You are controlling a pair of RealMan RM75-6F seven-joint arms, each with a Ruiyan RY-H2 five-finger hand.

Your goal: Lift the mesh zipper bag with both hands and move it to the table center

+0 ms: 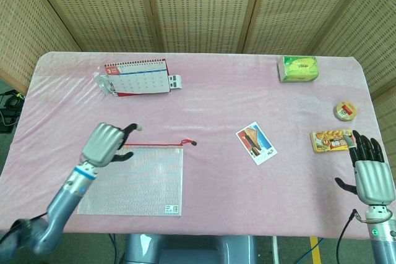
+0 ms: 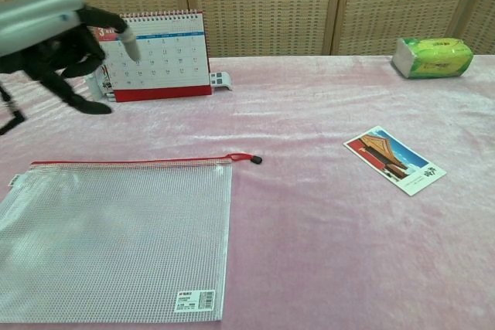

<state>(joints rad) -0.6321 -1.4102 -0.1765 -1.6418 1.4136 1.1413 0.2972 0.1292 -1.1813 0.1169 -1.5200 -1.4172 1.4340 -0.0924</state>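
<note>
Two metal-backed hands with black fingers flank a table (image 1: 204,100) draped in soft pink velvety cloth. The left hand (image 1: 105,143) hangs above the top left corner of the mesh zipper bag (image 1: 132,180), knuckles up, its fingers loosely curled forward with nothing in them; the chest view shows it raised clear of the cloth, so it is not touching the bag. The bag lies flat at the near left of the table, a see-through rectangle of fine white mesh with a red zipper strip along its far edge, a small dark pull (image 2: 255,160) at the right end and a white label in its near right corner. The right hand (image 1: 369,172) sits at the near right edge, fingers spread and empty, just beside a flat orange snack packet (image 1: 331,140). A round roll of tape (image 1: 346,110) lies beyond the packet. A glossy postcard (image 1: 256,143) lies tilted near the middle. At the far side stand a spiral-bound desk calendar (image 1: 138,77) and a soft green tissue pack (image 1: 299,68). Woven cane screens (image 1: 198,4) close off the back.
</note>
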